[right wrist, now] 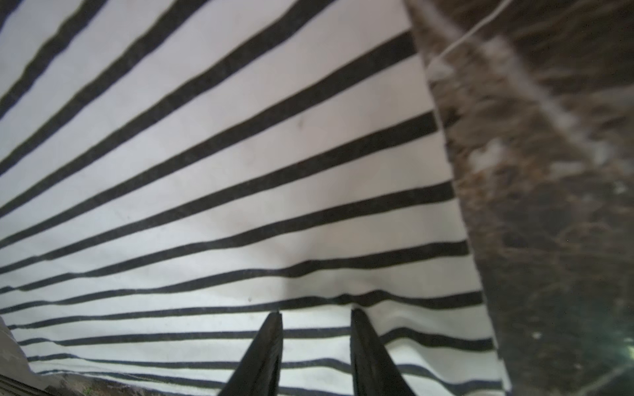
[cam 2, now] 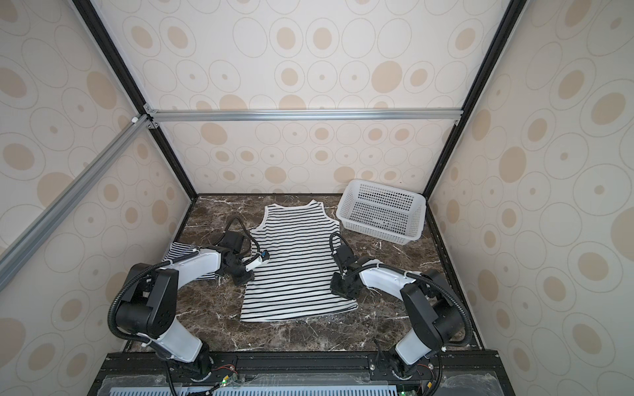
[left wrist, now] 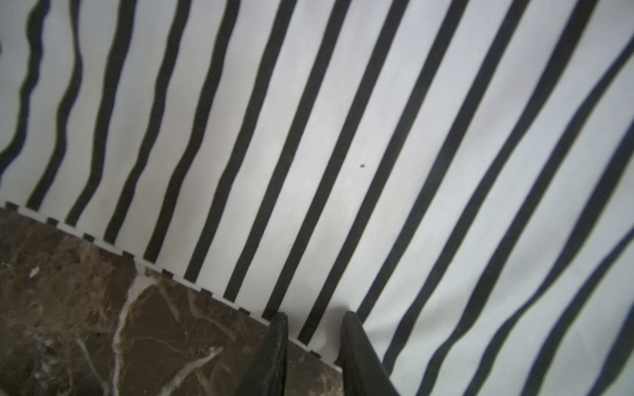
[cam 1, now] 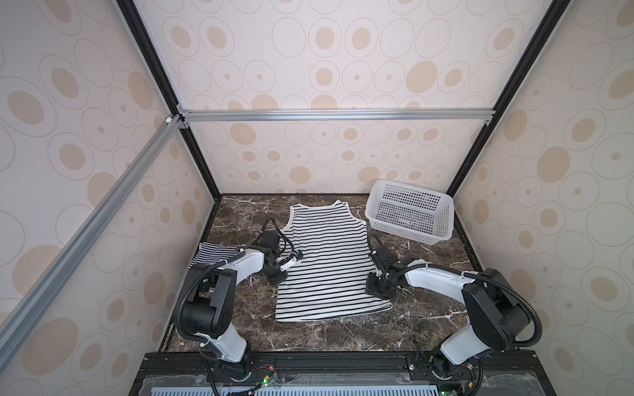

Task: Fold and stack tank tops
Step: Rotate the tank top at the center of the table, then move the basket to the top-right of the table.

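Marble (cam 1: 343,337), dark and veined, bears a dense-striped top (cam 1: 212,255) far left; left gripper (left wrist: 315,317), jaws slightly parted, straddles the flat wide-striped top (cam 1: 329,260) at its left edge; right gripper (right wrist: 315,312), jaws likewise parted, presses its puckered right edge; perforated plastic basket (cam 1: 444,219) far right

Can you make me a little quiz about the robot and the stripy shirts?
1. True or false: the white basket has a shirt inside.
2. The wide-striped tank top lies: A) spread flat, B) folded in half, C) in a heap?
3. Fill in: the left gripper and right gripper are near its two ___ edges.
Key: 1 false; 2 A; 3 side.
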Motion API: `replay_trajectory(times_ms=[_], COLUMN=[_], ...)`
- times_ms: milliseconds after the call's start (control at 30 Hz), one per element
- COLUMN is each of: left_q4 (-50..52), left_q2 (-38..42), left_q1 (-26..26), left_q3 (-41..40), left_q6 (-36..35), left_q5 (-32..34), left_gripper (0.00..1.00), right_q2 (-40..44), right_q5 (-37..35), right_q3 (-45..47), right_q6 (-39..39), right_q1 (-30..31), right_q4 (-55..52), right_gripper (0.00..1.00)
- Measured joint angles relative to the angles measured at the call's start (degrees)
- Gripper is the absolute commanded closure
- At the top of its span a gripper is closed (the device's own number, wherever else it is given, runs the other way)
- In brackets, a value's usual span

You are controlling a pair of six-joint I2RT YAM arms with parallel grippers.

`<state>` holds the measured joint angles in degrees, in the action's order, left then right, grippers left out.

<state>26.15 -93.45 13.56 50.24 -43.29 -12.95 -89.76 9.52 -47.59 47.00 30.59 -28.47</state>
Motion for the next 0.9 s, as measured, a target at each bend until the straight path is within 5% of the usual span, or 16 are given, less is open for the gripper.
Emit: replay_trajectory(times_ms=[367,733,900], left_q4=[2.9,-1.3,-1.8], left_q2=[3.0,3.4,5.1], left_q1=[2.5,2.5,2.5], left_q3=[-2.1,3.2,3.2], left_q6=[-0.4,5.9,7.9], left_q5=[1.7,5.0,5.4], left_gripper=[0.72,0.71,0.71], right_q2=[-3.8,-39.3,-49.5], right_q5=[-2.1,-0.5,1.0], right_q3=[-20.3,-64.5,-77.7], right_q6=[-8.6,-14.9,-15.8], right_q1=[-2.8,-8.5,-10.6], right_q4=[-8.5,-12.5,-16.5], right_gripper=[0.61,0.61,0.61])
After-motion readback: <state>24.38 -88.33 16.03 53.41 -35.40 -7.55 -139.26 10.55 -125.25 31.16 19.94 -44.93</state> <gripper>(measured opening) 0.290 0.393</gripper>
